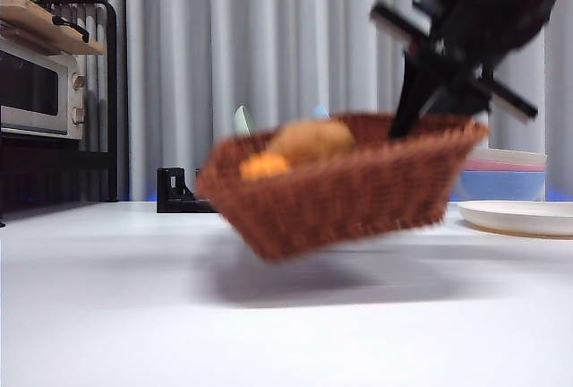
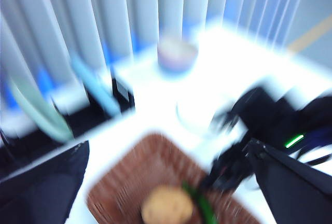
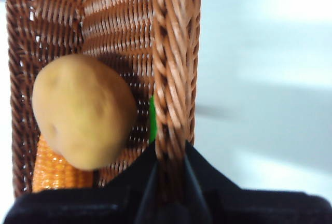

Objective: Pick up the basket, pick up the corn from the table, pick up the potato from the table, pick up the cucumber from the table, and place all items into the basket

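The dark brown woven wicker basket is hanging tilted above the plain white surface, its 9 o'clock end dipping low and its 3 o'clock end raised, with a shadow lying under it. The right claw is gripping the braided rim at that raised end, one jaw inside the wall and one outside, clamped on the wicker; in the front view it is reaching down from 1 o'clock as a big dark arm. Inside the basket the smooth tan egg-shaped potato is lying on top of the bumpy orange-yellow corn cob, which is poking out at the lower end. A thin green cucumber is lying pressed against the inner wall just beside the gripped rim, mostly hidden.

The left claw is hovering over the basket with its jaws spread wide apart, holding nothing; its view is heavily blurred. A white plate is sitting on the surface at 3 o'clock of the basket, and a toaster oven is standing at far 9 o'clock.
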Available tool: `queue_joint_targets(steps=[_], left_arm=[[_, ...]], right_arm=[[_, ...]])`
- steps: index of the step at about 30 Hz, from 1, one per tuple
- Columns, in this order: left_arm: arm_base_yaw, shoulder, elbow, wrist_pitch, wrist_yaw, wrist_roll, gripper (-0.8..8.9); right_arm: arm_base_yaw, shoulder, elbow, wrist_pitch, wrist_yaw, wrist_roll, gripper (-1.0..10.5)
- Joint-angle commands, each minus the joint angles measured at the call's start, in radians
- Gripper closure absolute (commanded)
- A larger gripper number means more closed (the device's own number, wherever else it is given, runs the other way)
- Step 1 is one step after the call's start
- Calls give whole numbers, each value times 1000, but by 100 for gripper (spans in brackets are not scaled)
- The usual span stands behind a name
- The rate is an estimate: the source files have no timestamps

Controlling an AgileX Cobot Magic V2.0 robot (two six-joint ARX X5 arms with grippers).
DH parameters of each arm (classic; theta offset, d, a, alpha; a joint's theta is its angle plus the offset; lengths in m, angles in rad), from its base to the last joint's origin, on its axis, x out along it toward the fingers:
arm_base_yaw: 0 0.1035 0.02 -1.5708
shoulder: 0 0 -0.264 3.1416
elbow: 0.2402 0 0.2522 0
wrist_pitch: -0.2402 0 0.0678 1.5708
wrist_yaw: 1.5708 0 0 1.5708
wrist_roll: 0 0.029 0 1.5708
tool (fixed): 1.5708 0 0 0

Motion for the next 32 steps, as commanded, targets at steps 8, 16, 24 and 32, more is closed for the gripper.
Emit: queue_joint_targets(steps=[8, 16, 24, 32], left_arm=[[0, -111, 3, -29, -3, 21, 185], [0, -114, 3, -68, -3, 48, 185], [11, -103, 2, -163, -276, 118, 654], [100, -84, -48, -182, -437, 181, 822]], right_arm=[[-2, 136, 6, 17, -61, 35, 868], [-40, 79, 6, -46, -53, 6, 443], [-92, -150, 6, -37, -21, -79, 638], [-92, -387, 6, -56, 224, -260, 957]])
